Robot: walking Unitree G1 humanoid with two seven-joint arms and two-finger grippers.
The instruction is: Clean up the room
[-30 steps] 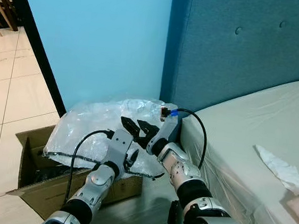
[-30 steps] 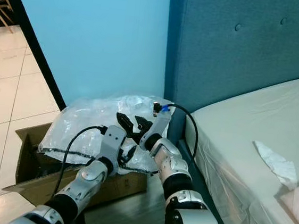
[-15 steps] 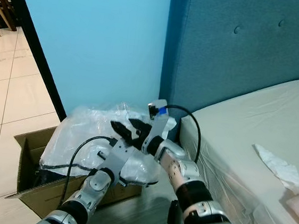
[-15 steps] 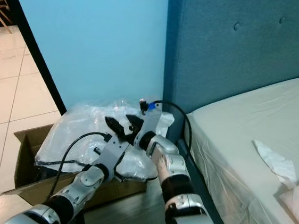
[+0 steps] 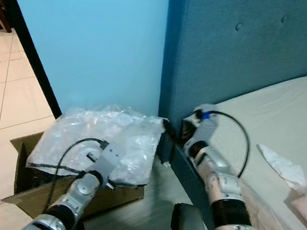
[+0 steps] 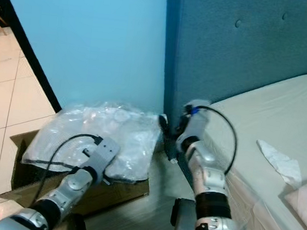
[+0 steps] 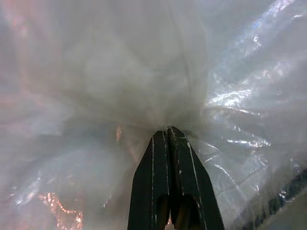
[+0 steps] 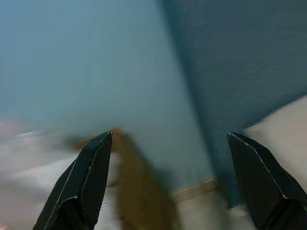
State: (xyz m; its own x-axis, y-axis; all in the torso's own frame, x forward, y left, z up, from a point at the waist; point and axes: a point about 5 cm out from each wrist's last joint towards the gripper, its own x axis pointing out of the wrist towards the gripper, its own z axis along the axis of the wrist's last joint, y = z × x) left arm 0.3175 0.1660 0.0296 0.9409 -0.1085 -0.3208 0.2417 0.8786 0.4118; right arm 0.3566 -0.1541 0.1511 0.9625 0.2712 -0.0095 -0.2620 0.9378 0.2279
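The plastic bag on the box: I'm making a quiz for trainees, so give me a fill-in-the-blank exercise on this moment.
1. The left gripper is ____ on the clear plastic bag.
2. The bag lies on top of a brown ____ box standing on the floor.
3. The right gripper has its fingers ____, holding nothing.
4. A crumpled white tissue lies on the ____.

Missing words: shut; cardboard; open; bed
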